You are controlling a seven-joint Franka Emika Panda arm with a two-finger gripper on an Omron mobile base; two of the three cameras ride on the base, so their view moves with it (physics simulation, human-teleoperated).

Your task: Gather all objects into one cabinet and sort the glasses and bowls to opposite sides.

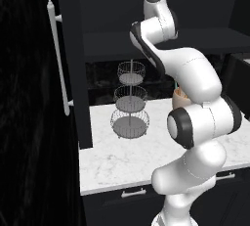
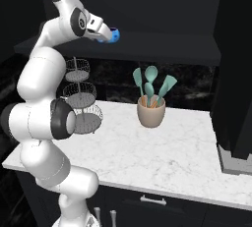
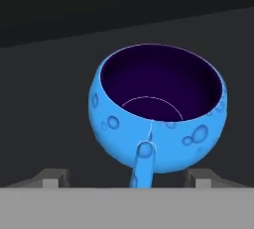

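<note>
Left base view shows the cabinet [image 1: 73,63], the largest thing here: flat black panels, a tall door swung open with a long silver bar handle [image 1: 58,58], and a dark shelf [image 2: 162,44] inside. The arm is raised to shelf height, presumably to set a vessel there, since the task wants everything gathered in this cabinet.

Below the end effector [image 2: 106,33] lies the desk [image 2: 172,147], white marble with grey veins, over black drawers with short silver pulls. On it, down and to the arm's side, stands a three-tier wire basket stand [image 1: 130,101], thin metal with round grey trays. Further out from the end effector sits a smooth tan crock [image 2: 151,114] holding teal spatulas and spoons with wooden handles.

The blue cup [image 3: 158,106] is right at the end effector, over the shelf: a round, glossy bright-blue vessel, pitted with small craters, dark purple inside, with a stubby handle pointing back between the fingertips [image 3: 54,177]. The fingertips stand wide on either side of it, apart from the handle, but whether they press the cup's body I cannot tell. Likewise I cannot tell whether the cup rests on the shelf.
</note>
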